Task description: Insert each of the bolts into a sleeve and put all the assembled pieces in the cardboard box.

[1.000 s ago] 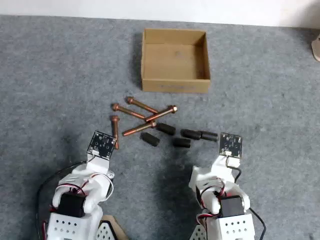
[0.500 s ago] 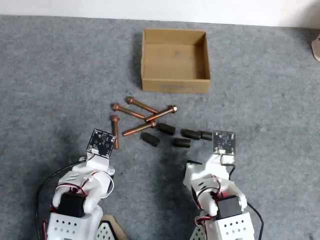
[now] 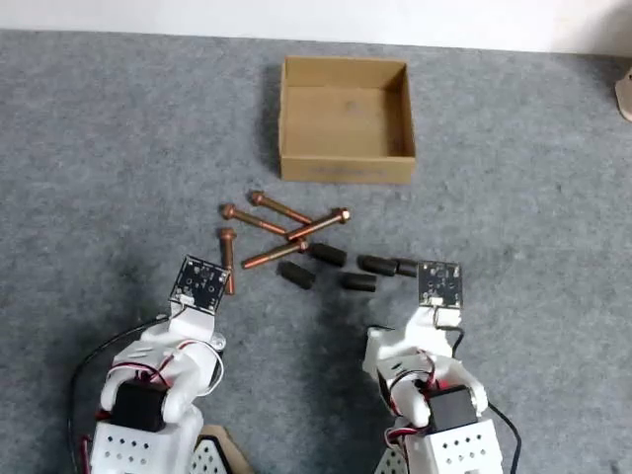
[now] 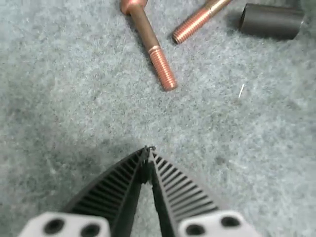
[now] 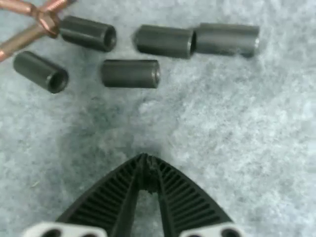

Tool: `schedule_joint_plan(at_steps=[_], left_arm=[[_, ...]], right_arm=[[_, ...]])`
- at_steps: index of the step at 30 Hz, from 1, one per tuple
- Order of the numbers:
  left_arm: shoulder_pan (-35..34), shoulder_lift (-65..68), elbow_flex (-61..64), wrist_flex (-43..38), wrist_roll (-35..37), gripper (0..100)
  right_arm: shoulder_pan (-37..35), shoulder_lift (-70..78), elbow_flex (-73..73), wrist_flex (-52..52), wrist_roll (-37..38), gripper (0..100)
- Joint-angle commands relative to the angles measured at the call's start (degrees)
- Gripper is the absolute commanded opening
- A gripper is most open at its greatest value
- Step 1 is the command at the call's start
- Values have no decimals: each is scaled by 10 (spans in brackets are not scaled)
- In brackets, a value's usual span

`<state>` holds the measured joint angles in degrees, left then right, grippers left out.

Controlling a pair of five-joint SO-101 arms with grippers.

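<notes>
Left end effector point(image 4: 148, 152): fingers together, gripping nothing, hanging over the gray table point(image 3: 109, 148) at near left. Just beyond its tip lies the leftmost bolt point(image 4: 148, 47), running near to far, with its threaded end toward the arm and its head on the far side.

Four more bolts point(image 3: 279, 207) lie to its right in a loose fan, flat on the table. Two of them meet near one hex head.

Right of the bolts, five dark sleeves point(image 5: 130, 73) lie on their sides. One sleeve point(image 5: 88, 32) sits just beside that hex head. The two rightmost are end to end, touching or nearly so. Bolts and sleeves are separate; none is assembled yet.

Right end effector point(image 5: 145, 159): fingers together, holding nothing, over the table on the near side of the sleeves.

Cardboard box point(image 3: 346, 170): far centre, open top, brown floor showing, well apart from bolts and sleeves.
</notes>
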<state>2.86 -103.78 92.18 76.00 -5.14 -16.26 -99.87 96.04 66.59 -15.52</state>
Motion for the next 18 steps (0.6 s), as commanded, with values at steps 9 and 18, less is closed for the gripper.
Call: schedule_joint_plan(at_steps=[9, 18], left_arm=[[-32, 1, -108, 20, -4, 7], [-124, 1, -113, 20, -4, 7]], right_arm=[[34, 2, -112, 57, -4, 5], [36, 3, -151, 69, -6, 5]])
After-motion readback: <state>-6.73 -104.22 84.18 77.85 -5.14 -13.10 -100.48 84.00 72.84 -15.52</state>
